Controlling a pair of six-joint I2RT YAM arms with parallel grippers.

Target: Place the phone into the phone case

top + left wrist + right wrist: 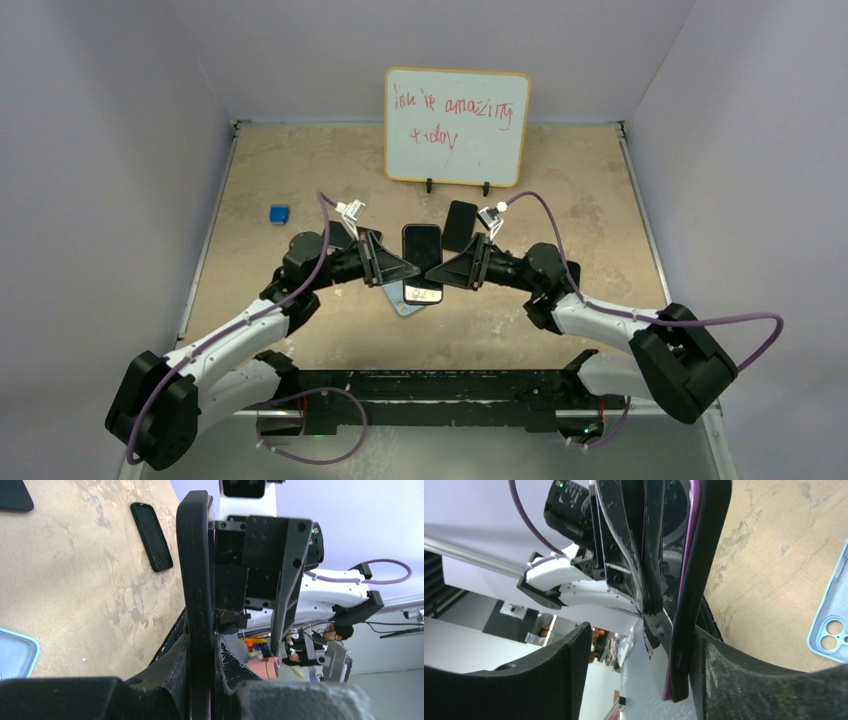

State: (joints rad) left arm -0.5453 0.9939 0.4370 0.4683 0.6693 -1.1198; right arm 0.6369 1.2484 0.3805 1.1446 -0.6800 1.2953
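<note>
left end effector [201,660] fills the foreground of the left wrist view. its two fingers are pinched onto the phone [196,565], one on each flat face, with no gap visible on either side. the phone is held clear of the table [300,165] and appears edge-on in both wrist views. a thin purplish-red rim shows along its edge in the right wrist view.

right end effector [639,645] stands open. one finger [749,680] lies against one face of the phone, and the other is well apart from it with clear space between. it has no closed hold on anything.

in the overhead view both arms meet at the middle of the table. the end effectors face each other across the phone, whose black screen is turned toward that camera.

the phone case [835,605] lies flat on the table under the near end of the phone, and the phone is not seated in it. overhead, the phone and the left end effector hide most of the case, leaving only a light blue corner visible. its camera cutout shows in the right wrist view.

count:
- two arms and two end effectors
- one phone, held
- one phone case
- one black slab [460,225], flat on the table just beyond the right end effector
- one small blue cube [279,214], well apart to the left
- one whiteboard [457,125], upright at the rear with red handwriting

another dark flat piece sits at the upper left corner of the left wrist view. the frame cuts it off and i cannot tell what it is.
</note>
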